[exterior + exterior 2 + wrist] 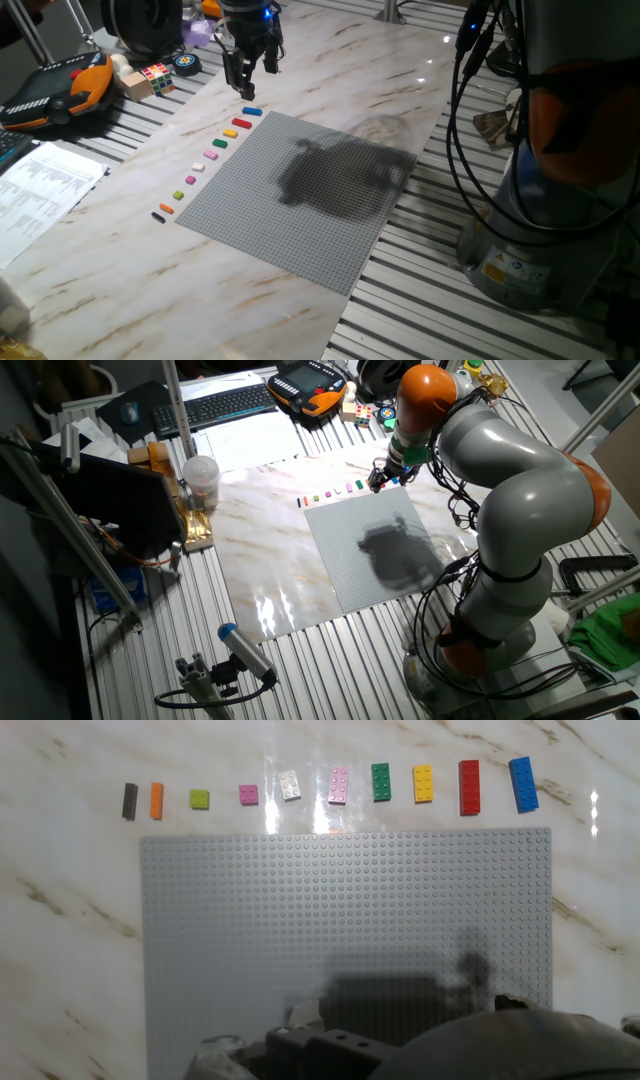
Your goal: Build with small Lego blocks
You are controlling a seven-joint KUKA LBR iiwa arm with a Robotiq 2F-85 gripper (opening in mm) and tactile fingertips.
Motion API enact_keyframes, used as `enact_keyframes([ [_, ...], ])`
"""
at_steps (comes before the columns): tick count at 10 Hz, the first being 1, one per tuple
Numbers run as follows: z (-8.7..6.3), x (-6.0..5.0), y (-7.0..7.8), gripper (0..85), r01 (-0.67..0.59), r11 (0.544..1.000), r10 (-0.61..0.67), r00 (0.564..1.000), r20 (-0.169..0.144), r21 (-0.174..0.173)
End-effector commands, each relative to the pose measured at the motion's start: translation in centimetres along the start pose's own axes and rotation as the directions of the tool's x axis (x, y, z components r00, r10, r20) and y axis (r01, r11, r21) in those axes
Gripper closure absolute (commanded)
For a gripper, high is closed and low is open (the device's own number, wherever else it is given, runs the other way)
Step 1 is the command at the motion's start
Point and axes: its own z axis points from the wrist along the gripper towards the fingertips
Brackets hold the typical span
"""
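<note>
One fixed view: open jaws [248,82] above blue brick [252,112]; apart.

1. The grey baseplate [345,935] lies flat on the marble table [120,270], nothing standing on it.
2. A row of small Lego blocks [335,786] lines one edge, gaps between them (all low).
3. Clutter — puzzle cube [156,76], teach pendant [55,90] — crowds the space beyond the table's far edge.

Baseplate [345,940] flat on desk [70,970]. Bricks [337,785] in single row on desk, just beyond baseplate's far edge, apart from each other, none on plate. Claw [246,72] above row's end. Puzzle cube [157,77] off desk, beyond row.
</note>
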Motion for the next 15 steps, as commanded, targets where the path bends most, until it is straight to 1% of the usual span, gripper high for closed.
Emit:
enact_keyframes([
  [1, 0.0, 0.0, 0.0, 1.0, 0.000, 1.000, 0.000, 1.000, 0.000, 0.000],
  [2, -0.2, -0.1, 0.0, 84.3, -0.022, 0.999, 0.023, 0.999, -0.033, 0.036],
  [4, -0.8, -0.2, 0.0, 84.3, -0.017, 0.999, 0.019, 0.999, -0.044, 0.041],
  [7, -0.6, -0.4, -0.1, 84.3, -0.011, 0.999, 0.013, 0.999, -0.041, 0.039],
  [9, -0.2, -0.8, -0.3, 84.3, -0.010, 0.999, 0.011, 0.999, -0.041, 0.034],
  [15, 1.3, -1.9, -1.3, 84.3, -0.033, 0.999, 0.034, 0.998, -0.043, 0.038],
])
